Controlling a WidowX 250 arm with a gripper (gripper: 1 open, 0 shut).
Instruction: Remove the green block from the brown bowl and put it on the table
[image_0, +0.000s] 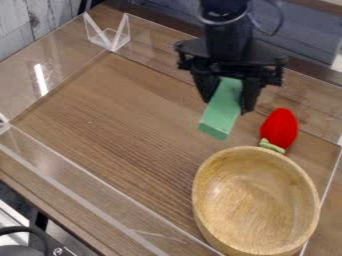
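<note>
My gripper (230, 90) points down over the table (120, 115), shut on the upper end of the green block (218, 118). The block hangs tilted from the fingers, its lower end just above the wood, left of and beyond the brown bowl (254, 208). The bowl sits at the front right and has nothing in it. The block is clear of the bowl's rim.
A red strawberry-shaped toy (278, 127) lies just right of the block, against the bowl's far rim. Low clear acrylic walls (74, 185) border the table. A small clear acrylic stand (107, 35) sits at the back left.
</note>
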